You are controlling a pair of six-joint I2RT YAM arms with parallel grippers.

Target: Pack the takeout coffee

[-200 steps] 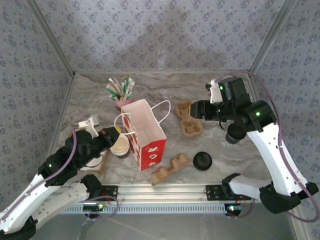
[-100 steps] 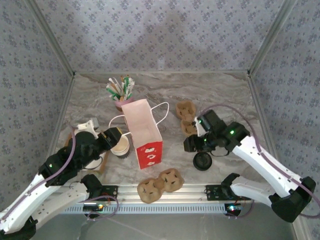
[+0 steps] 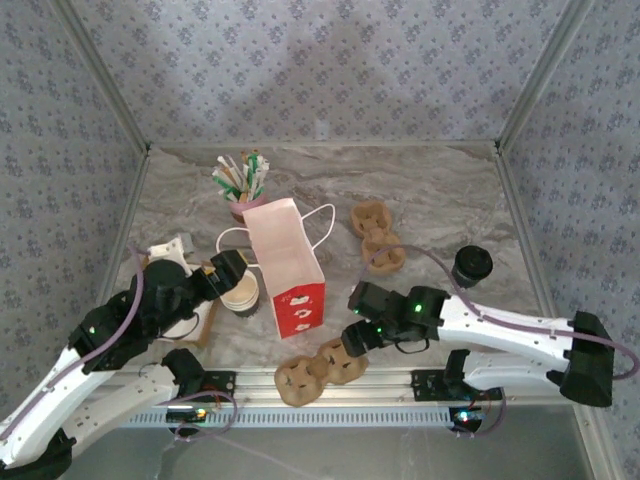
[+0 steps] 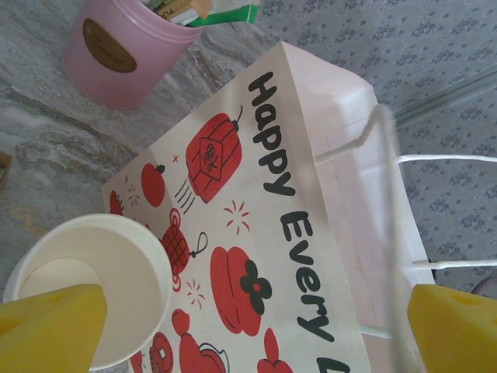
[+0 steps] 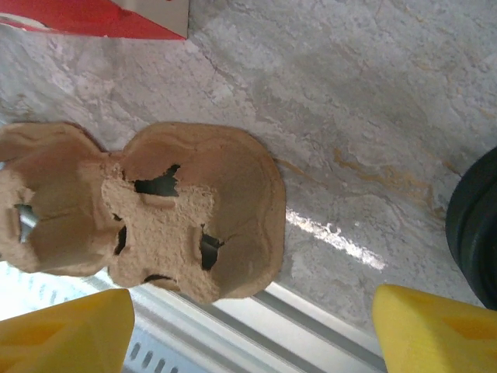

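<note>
The white paper bag (image 3: 283,262) with red prints stands upright in the middle of the table, its mouth open upward. A white paper cup (image 3: 240,291) stands right against the bag's left side, empty and without a lid. My left gripper (image 3: 232,270) is open above them, one yellow fingertip (image 4: 48,326) over the cup (image 4: 93,287) and the other past the bag's (image 4: 256,233) top edge. A brown pulp cup carrier (image 3: 320,368) lies flat at the front edge. My right gripper (image 3: 353,320) hangs open just above the carrier (image 5: 155,210), holding nothing.
A pink pot of stirrers (image 3: 240,186) stands at the back left. A second carrier (image 3: 376,236) lies right of the bag. A black round cup (image 3: 472,265) sits further right. A black lid (image 5: 475,233) lies beside the right gripper. The metal rail (image 3: 380,385) borders the front edge.
My left gripper has opened beside the cup. The right arm swung from the back right down to the front carrier and opened wider. The carrier now lies flat by the rail.
</note>
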